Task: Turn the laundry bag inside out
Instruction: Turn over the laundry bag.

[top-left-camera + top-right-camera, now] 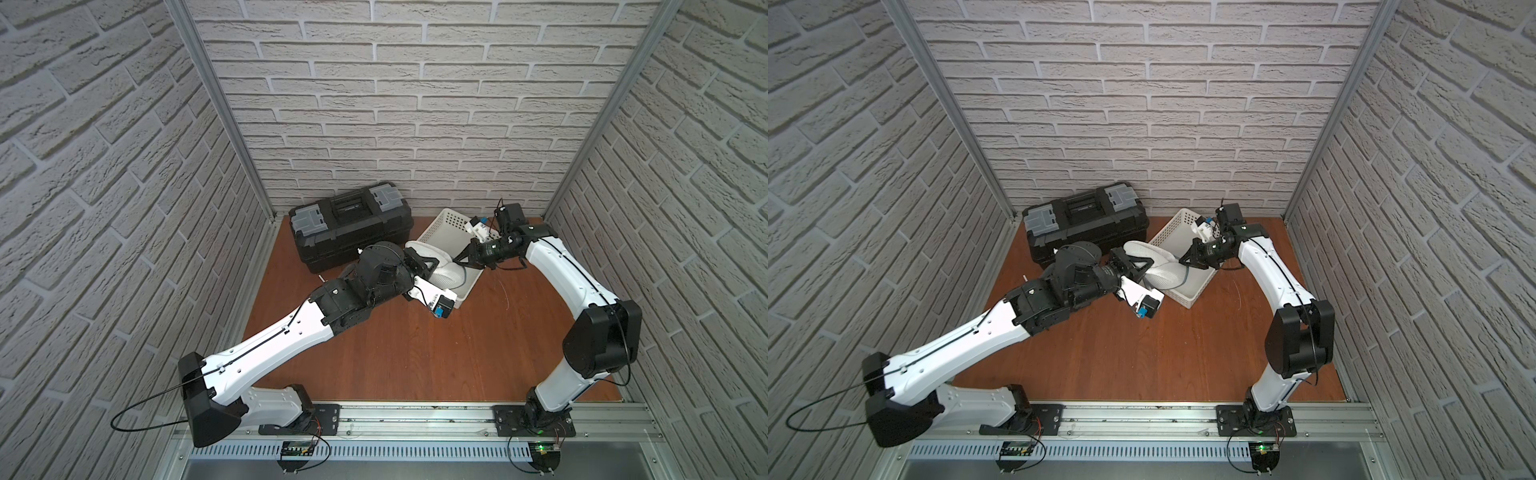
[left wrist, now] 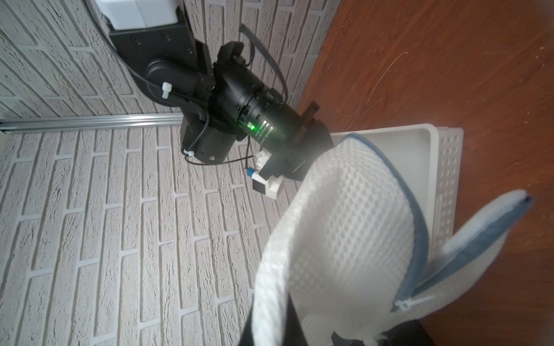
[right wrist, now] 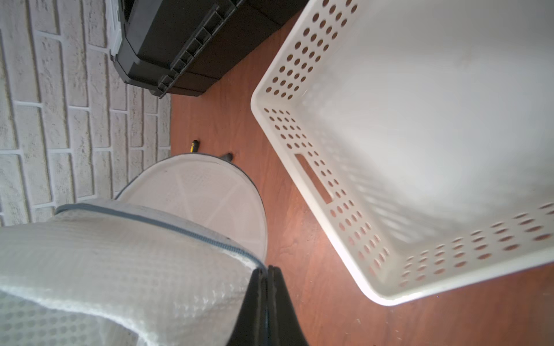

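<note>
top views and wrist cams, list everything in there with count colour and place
laundry bag: one, white mesh with grey zipper trim, held up between both pincers by the basket
basket: one, white perforated plastic, back right of the table
toolbox: one, black with grey latches, back left by the wall
table: one, reddish-brown wood
walls: three, white brick pattern, back and both sides
rail: one, silver, front edge
left arm: one, white and black, from front left
right arm: one, white and black, from front right
left pincer: one, black, shut on the laundry bag
right pincer: one, black, shut on its zipper edge
</note>
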Action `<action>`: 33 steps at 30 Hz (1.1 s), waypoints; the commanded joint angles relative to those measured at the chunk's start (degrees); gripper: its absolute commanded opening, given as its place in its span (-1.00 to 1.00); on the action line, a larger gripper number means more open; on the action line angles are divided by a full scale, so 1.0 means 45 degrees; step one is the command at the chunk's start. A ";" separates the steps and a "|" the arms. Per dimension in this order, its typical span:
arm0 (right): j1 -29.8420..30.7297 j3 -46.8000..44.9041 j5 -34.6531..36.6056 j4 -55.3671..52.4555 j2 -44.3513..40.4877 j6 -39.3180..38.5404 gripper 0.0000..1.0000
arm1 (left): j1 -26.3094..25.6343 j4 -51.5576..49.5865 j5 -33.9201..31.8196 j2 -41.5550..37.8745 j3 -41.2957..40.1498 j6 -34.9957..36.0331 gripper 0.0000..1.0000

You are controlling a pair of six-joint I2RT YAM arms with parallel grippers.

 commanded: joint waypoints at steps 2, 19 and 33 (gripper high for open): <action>-0.0316 -0.1670 -0.1189 0.3778 -0.1454 0.3934 -0.78 | 0.0426 0.3891 -0.0556 -0.0125 0.0464 -0.1013 -1.00; -0.0139 -0.0864 -0.0320 0.3964 -0.4260 0.5969 -0.65 | 0.1165 0.4723 -0.2674 0.1250 -0.0139 -0.2495 -1.00; -0.0217 -0.1159 0.0227 0.3122 -0.4705 0.4804 -0.39 | 0.1154 0.5541 -0.2570 0.1632 0.0468 -0.2638 -1.00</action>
